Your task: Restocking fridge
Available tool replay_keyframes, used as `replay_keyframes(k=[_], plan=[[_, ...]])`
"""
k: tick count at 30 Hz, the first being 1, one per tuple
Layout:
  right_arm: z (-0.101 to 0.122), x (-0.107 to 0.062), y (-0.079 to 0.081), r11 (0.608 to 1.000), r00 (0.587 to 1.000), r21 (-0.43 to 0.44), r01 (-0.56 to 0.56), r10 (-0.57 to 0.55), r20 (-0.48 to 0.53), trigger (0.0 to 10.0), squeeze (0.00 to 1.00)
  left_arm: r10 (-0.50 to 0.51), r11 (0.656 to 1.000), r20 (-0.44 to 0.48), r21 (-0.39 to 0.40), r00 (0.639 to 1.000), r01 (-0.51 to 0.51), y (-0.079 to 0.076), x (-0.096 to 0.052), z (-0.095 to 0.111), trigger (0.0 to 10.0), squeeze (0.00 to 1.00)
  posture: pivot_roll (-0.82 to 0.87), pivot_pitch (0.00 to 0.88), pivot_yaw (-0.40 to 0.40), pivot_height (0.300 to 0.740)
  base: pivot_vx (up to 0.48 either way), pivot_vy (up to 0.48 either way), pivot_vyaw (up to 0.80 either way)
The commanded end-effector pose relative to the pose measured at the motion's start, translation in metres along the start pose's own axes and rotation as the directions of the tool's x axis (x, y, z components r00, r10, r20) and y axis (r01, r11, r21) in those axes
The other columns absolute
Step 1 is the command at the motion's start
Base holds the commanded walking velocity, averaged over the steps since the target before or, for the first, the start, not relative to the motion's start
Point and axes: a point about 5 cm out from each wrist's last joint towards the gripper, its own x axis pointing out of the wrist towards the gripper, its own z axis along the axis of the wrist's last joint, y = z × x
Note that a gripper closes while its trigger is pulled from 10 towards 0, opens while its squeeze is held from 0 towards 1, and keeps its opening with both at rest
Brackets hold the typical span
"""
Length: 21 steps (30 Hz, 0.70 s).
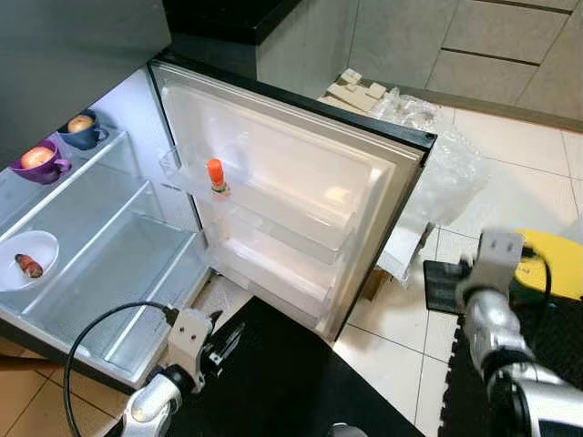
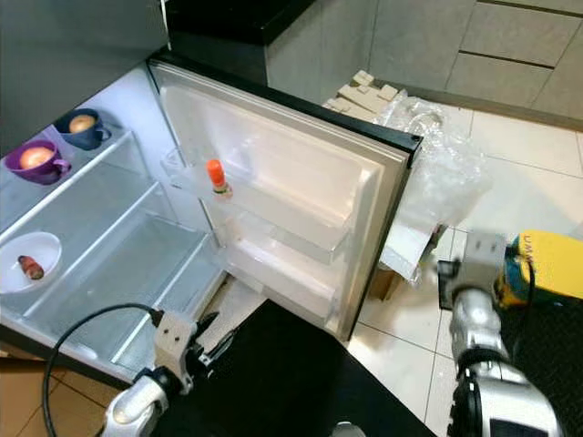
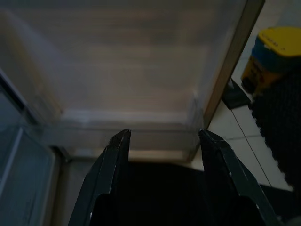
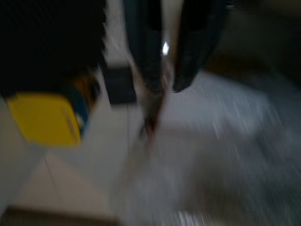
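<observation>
Fridge restocking looks near its end: the small white-lined fridge (image 1: 109, 264) is open, its door (image 1: 301, 209) swung wide, and a few items are inside. Taking the door as landmark, one small bottle with an orange cap (image 1: 216, 175) stands on the door's upper clear shelf. Away from the door, inside the cabinet, two cups sit side by side on the upper glass shelf, a purple one (image 1: 40, 162) and a dark blue one (image 1: 83, 131), each holding something round and orange-toned. Below them is one white bowl (image 1: 27, 259) with a small reddish item in it.

The left gripper (image 3: 160, 141) hangs low before the door's bottom edge, its two black fingers spread apart with nothing between them. The right gripper (image 4: 167, 52) is on the far side of the door, over the tiled floor near a yellow and blue object (image 1: 553, 264); that wrist view is blurred, the fingers look close together, and I cannot tell whether they hold anything.

Nothing to stock appears in either gripper, so my guess is the step in hand is bringing the right gripper to the door's outer side to push it shut. To do it well, put the right gripper behind the door's outer edge, keep the left arm clear, and swing the door shut.
</observation>
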Motion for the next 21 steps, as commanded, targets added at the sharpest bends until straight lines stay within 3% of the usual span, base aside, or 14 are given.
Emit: replay_keyframes(k=[1, 4, 6, 8, 9, 12, 16, 21], plan=[[0.002, 0.001, 0.008, 0.999, 1.000, 0.033, -0.024, 0.024, 0.000, 10.0, 0.00, -0.014, 1.000, -0.009, -0.013, 1.000, 0.014, 0.002, -0.008, -0.002, 10.0, 0.00, -0.16, 0.141, 0.028, 0.740, 0.000, 0.000, 0.00], [0.027, 0.011, 0.022, 0.995, 0.996, 0.069, -0.072, 0.068, 0.060, 10.0, 0.00, -0.126, 0.991, 0.037, -0.049, 0.991, 0.128, -0.007, -0.010, 0.006, 10.0, 0.00, -0.16, 0.141, 0.022, 0.740, 0.000, 0.000, 0.00], [0.027, 0.011, 0.022, 0.995, 0.996, 0.069, -0.072, 0.068, 0.060, 10.0, 0.00, -0.126, 0.991, 0.037, -0.049, 0.991, 0.128, -0.007, -0.010, 0.006, 10.0, 0.00, -0.16, 0.141, 0.022, 0.740, 0.000, 0.000, 0.00], [0.039, 0.015, 0.026, 0.989, 0.993, 0.118, -0.090, 0.080, 0.086, 10.0, 0.00, -0.243, 0.967, 0.086, -0.059, 0.966, 0.248, -0.016, -0.011, 0.019, 10.0, 0.00, -0.15, 0.143, 0.020, 0.740, 0.000, 0.000, 0.00], [0.039, 0.015, 0.026, 0.989, 0.993, 0.118, -0.090, 0.080, 0.086, 10.0, 0.00, -0.243, 0.967, 0.086, -0.059, 0.966, 0.248, -0.016, -0.011, 0.019, 10.0, 0.00, -0.15, 0.143, 0.020, 0.740, 0.000, 0.000, 0.00], [0.047, 0.017, 0.036, 0.967, 0.979, 0.169, -0.190, 0.173, 0.109, 10.0, 0.00, -0.370, 0.923, 0.127, -0.061, 0.920, 0.380, -0.028, -0.010, 0.038, 10.0, 0.00, -0.15, 0.145, 0.023, 0.740, 0.000, 0.000, 0.00], [0.047, 0.015, 0.048, 0.929, 0.950, 0.204, -0.309, 0.290, 0.118, 10.0, 0.00, -0.436, 0.895, 0.136, -0.045, 0.890, 0.445, -0.036, -0.006, 0.046, 10.0, 0.00, -0.14, 0.145, 0.027, 0.740, 0.000, 0.000, 0.00], [0.041, 0.012, 0.053, 0.892, 0.920, 0.227, -0.392, 0.376, 0.110, 10.0, 0.00, -0.431, 0.897, 0.143, -0.037, 0.891, 0.440, -0.038, -0.001, 0.049, 10.0, 0.00, -0.14, 0.144, 0.030, 0.740, 0.000, 0.000, 0.00]])
